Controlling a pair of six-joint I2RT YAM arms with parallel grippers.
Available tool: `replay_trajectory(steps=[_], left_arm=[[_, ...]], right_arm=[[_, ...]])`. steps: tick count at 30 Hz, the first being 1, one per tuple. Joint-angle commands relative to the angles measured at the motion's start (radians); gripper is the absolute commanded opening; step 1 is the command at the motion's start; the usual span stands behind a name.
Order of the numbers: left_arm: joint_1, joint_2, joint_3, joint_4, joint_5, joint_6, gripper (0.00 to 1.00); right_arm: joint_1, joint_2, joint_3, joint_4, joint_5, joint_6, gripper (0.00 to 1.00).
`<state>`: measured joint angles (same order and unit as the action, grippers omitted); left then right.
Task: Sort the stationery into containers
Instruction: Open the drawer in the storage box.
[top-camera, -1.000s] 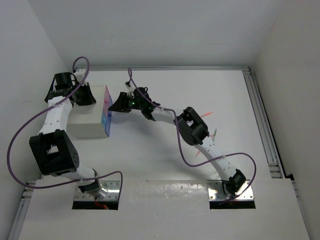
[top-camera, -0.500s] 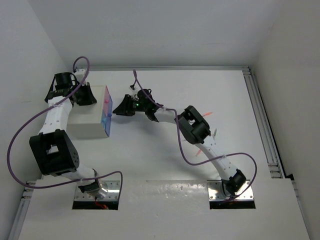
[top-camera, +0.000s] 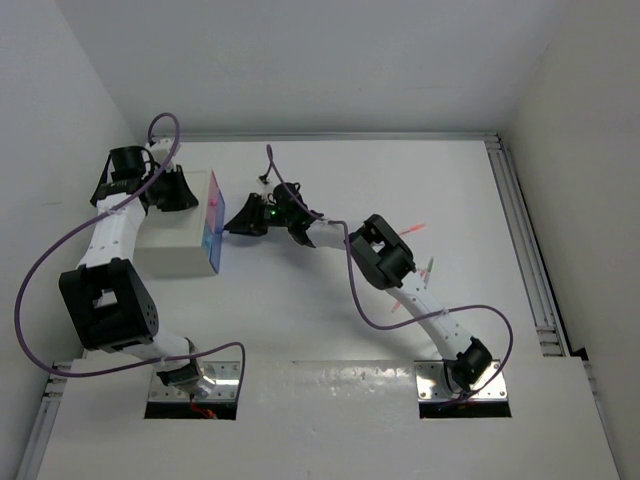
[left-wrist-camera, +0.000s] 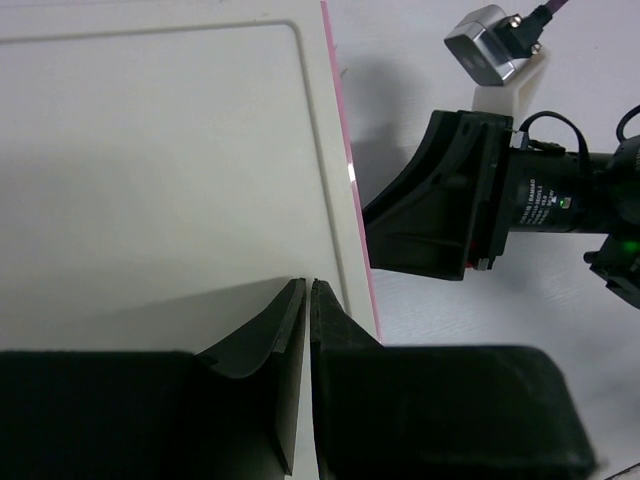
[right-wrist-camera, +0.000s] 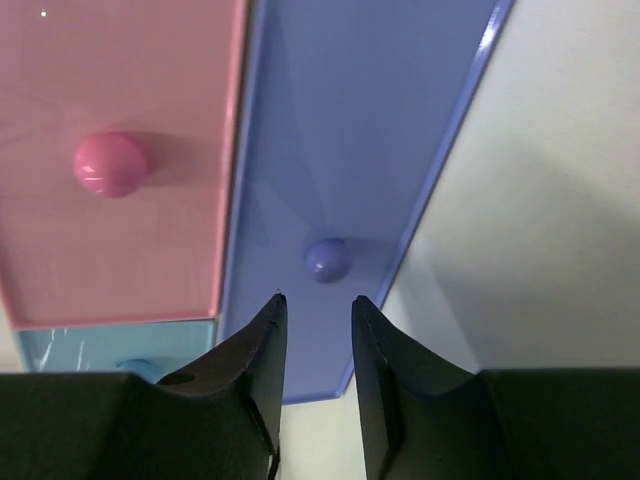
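Sorting looked barely begun: pens (top-camera: 413, 229) lay loose on the worktop (top-camera: 300, 330) to the right, well apart from the blue drawer (right-wrist-camera: 340, 150), whose knob (right-wrist-camera: 327, 258) the right end effector (right-wrist-camera: 315, 305) faced, jaws parted and empty; the left end effector (left-wrist-camera: 305, 285), closed on nothing, rested atop the white cabinet (left-wrist-camera: 150, 150).

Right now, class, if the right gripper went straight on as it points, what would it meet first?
Probably the round knob on the blue drawer front, just ahead of the right gripper and in line with the gap between its fingers; how near is unclear.
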<state>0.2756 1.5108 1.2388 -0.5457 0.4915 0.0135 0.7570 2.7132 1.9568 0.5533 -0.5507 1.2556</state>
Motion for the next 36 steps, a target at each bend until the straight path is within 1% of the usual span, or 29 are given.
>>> replay_trajectory(steps=[1,8,9,13,17,36], left_arm=[[0.004,0.040,-0.029,-0.054,0.013,-0.004,0.14],[0.004,0.066,-0.035,-0.049,0.028,-0.003,0.14],[0.002,0.069,-0.035,-0.046,0.025,-0.035,0.14],[0.005,0.078,-0.036,-0.042,0.035,-0.043,0.14],[0.004,0.089,-0.044,-0.042,0.036,-0.046,0.14],[0.002,0.117,-0.048,-0.057,0.006,-0.030,0.14]], right_arm=[[0.007,0.017,0.057,0.065,-0.006,0.016,0.31],[0.015,0.039,0.088,0.077,-0.008,0.021,0.30],[0.015,0.042,0.088,0.077,-0.006,0.024,0.30],[0.018,0.056,0.099,0.080,-0.002,0.027,0.32],[0.021,0.069,0.123,0.063,0.018,0.024,0.33],[0.028,0.126,0.209,0.094,0.018,0.041,0.30]])
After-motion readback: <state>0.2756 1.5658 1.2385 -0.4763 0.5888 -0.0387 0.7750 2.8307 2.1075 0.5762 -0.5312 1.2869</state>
